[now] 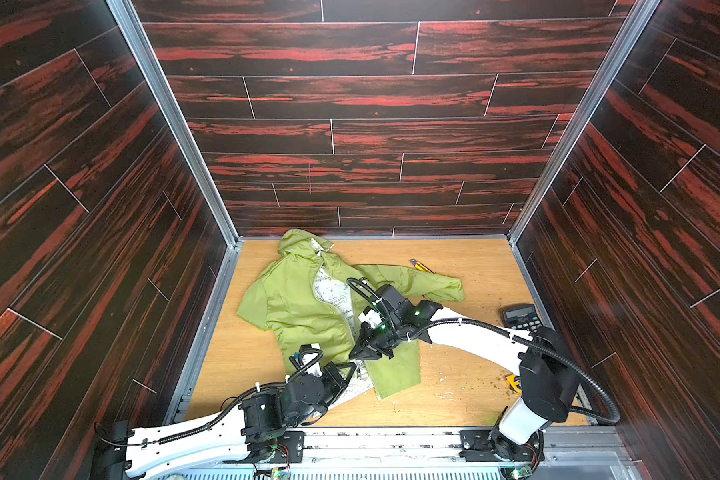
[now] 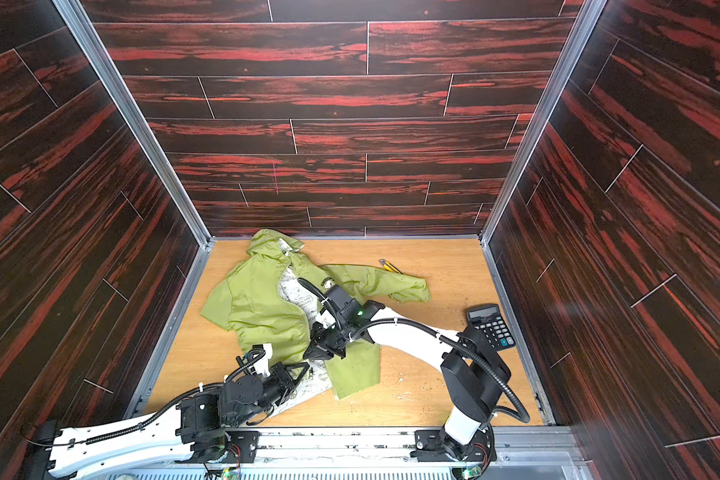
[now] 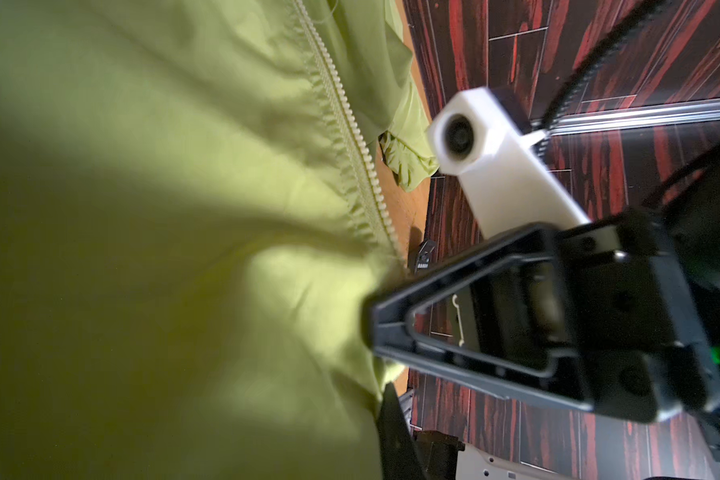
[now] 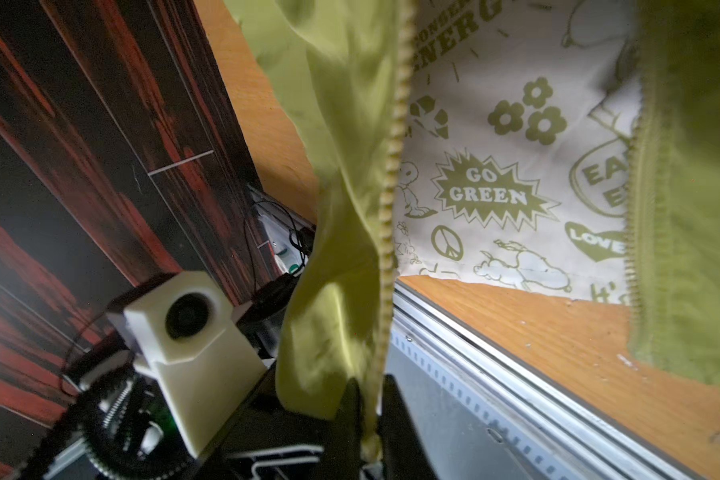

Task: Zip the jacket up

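The left gripper is pressed together on the lower edge of the jacket. The right gripper, just beside it, pinches the zipper edge. The jacket lies open on the table, hood toward the back wall, white printed lining showing between the fronts.

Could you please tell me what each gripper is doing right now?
Left gripper: closed on the jacket.
Right gripper: at the jacket, grip cannot be told.

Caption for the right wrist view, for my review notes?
Right gripper pinches the jacket's zipper edge, white printed lining showing behind.
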